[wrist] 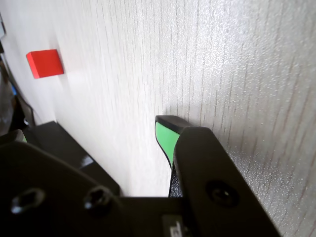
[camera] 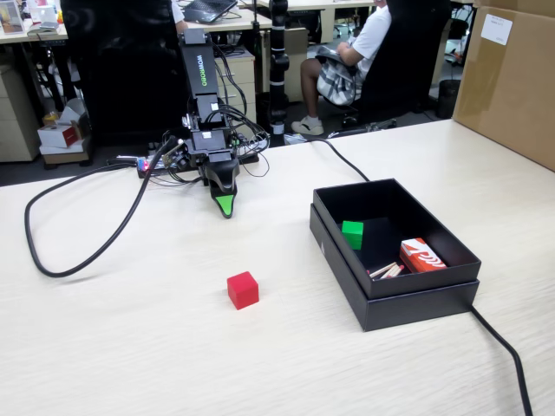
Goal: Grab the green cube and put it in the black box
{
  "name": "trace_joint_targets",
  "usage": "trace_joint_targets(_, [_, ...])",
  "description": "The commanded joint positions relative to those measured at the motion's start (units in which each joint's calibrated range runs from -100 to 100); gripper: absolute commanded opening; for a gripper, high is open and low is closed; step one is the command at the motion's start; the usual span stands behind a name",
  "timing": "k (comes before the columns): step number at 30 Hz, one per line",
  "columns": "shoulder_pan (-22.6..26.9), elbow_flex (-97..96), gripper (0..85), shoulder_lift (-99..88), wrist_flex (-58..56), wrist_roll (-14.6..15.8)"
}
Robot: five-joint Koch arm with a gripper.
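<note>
Risk, first entry: green cube [camera: 352,234] already sits inside the black box [camera: 395,305], against its left wall in the fixed view, so little seems left to spoil. A stray sweep of the arm could still knock the red cube [camera: 243,289] across the table [camera: 121,347], or snag the black cable [camera: 52,251] looped nearby.

Gripper [camera: 225,206]: tip pointing down just above the table, well apart from both cubes, holding nothing. Two green-faced tips show in the wrist view, so I can tell the jaws are parted wide.

Count: green cubes, one. Red cubes, one. Black boxes, one. Red-and-white packet [camera: 421,256] in the box, one, with some pale sticks beside it, number unclear. Brown cardboard box [camera: 512,78], one.
</note>
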Motion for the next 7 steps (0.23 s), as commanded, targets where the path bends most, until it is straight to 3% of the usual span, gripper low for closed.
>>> trace_joint_targets(1, [0.00, -1.03, 50.4, 0.26, -1.19, -0.10])
trace_joint_targets(7, [0.00, -0.94, 50.4, 0.26, -1.10, -0.10])
